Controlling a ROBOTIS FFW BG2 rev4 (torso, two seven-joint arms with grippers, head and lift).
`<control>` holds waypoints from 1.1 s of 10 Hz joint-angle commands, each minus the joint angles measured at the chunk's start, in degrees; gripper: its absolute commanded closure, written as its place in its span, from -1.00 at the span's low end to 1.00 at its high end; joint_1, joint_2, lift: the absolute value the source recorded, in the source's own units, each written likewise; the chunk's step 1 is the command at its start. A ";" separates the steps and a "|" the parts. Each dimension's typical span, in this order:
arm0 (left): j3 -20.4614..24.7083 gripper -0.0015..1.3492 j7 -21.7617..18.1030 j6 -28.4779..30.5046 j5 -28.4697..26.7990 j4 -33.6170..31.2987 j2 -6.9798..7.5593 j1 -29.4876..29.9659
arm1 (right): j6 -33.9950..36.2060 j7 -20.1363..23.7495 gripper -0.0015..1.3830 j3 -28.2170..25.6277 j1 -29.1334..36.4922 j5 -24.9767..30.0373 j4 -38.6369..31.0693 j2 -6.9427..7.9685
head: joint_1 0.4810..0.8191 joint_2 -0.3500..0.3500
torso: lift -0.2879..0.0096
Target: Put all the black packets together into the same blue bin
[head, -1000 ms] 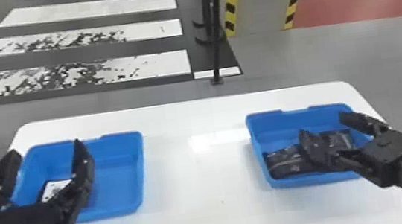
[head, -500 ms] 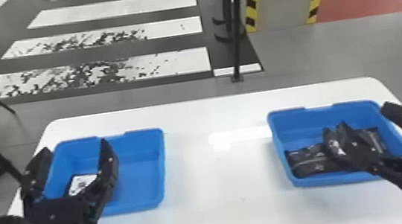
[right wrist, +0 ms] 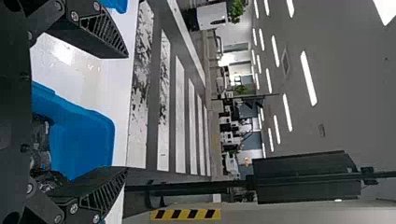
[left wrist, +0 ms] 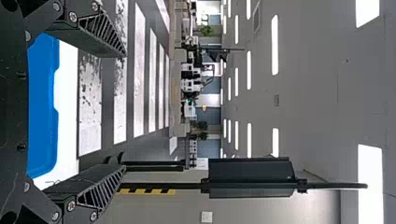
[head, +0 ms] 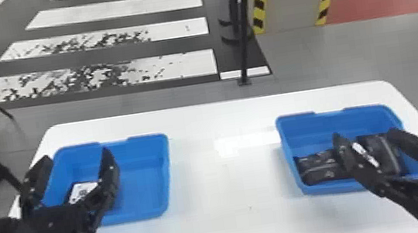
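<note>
While our left claw [head: 76, 154] was spread over the left part of the left blue bin [head: 142, 178], we saw between its two fingers a small item with a white face [head: 84, 191], which lay inside that bin. Our right claw [head: 364, 133] was likewise spread, above the black packets [head: 320, 173], which lay together in the right blue bin [head: 302, 144] upon the white worktop [head: 238, 192], though we could not tell whether its fingers touched them.
</note>
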 commanded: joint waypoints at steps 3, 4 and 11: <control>6.94 -0.71 -7.06 17.21 0.88 0.00 -0.11 -7.78 | 1.65 -0.01 -0.75 0.00 -0.06 1.22 0.32 -0.01 | 0.27 0.09 | 0.20; 8.77 -0.71 -8.56 21.29 1.11 0.42 -0.02 -10.03 | 1.93 -0.01 -0.75 -0.11 -0.06 1.22 1.16 -0.19 | 0.27 0.11 | 0.20; 10.14 -0.71 -13.04 44.63 -1.06 14.48 2.97 -23.53 | 5.87 0.96 -0.75 -0.23 -0.20 1.90 5.66 -1.42 | 0.27 0.23 | 0.20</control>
